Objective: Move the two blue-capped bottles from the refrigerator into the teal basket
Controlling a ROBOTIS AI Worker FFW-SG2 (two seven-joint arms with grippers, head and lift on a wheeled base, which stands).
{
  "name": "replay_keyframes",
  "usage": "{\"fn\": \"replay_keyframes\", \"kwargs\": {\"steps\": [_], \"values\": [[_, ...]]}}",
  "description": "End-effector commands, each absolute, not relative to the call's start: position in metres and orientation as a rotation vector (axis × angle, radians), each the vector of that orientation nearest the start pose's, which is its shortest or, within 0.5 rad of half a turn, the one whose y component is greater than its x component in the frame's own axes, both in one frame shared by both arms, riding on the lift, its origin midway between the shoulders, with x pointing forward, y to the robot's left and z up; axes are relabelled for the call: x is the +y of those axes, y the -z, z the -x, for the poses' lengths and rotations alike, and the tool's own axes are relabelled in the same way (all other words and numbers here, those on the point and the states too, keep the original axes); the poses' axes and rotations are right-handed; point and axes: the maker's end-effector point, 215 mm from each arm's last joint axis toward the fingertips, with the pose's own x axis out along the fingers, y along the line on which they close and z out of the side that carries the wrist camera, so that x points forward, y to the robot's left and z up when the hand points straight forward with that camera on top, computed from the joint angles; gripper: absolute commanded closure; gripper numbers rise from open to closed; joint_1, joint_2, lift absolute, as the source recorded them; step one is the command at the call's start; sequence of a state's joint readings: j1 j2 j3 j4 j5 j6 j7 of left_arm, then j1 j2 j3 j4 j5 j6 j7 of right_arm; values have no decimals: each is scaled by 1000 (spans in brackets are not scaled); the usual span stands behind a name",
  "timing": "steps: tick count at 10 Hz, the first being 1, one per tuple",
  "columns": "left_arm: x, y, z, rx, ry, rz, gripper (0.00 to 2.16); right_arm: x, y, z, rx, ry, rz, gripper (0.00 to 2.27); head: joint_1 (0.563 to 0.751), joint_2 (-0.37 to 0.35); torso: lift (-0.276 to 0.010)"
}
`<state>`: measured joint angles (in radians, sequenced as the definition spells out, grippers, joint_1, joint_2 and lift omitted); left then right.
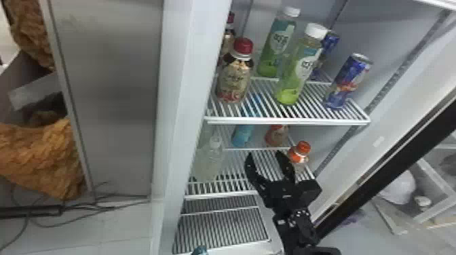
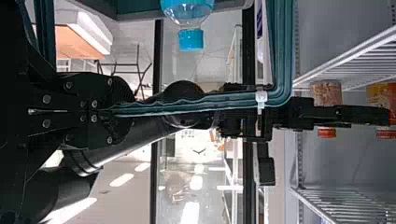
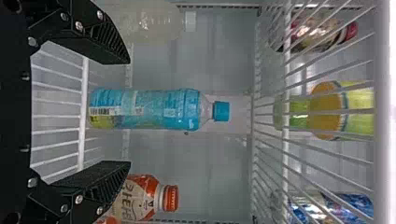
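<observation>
Right gripper [image 1: 264,154]: jaws spread apart before the middle shelf [image 1: 217,195]; one blue-capped bottle [image 3: 149,109] stands upright beyond them, at the far part. Left gripper [image 2: 112,110]: jaws shut beside the teal basket [image 2: 282,56], where a second blue-capped bottle [image 2: 192,39] stands upright. Middle shelf, left: clear bottle [image 1: 208,161]; near right: orange-capped bottle [image 1: 299,157]. Upper shelf, near left: red-capped bottle [image 1: 235,79]; near right: blue can [image 1: 347,81].

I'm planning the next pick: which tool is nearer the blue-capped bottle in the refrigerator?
Right. The right tool is open in front of the bottle; the left tool is farther back, outside the refrigerator, beside the teal basket.
</observation>
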<state>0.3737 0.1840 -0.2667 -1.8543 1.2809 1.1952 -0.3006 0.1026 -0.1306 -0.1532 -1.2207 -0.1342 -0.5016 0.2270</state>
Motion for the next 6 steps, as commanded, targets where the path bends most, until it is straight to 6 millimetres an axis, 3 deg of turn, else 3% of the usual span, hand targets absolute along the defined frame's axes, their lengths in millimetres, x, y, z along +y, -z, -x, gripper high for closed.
{"fn": "replay_keyframes", "kwargs": {"steps": [1,6], "values": [[-96,413,-177,1206,1124,1164,1138,-325,420,-531,-68,-31,37,262,695,-350,-140],[-97,412,-179,1203,1128,1161,1138,-316,412,-575,-73,-5,55,242,695,-350,-140]]}}
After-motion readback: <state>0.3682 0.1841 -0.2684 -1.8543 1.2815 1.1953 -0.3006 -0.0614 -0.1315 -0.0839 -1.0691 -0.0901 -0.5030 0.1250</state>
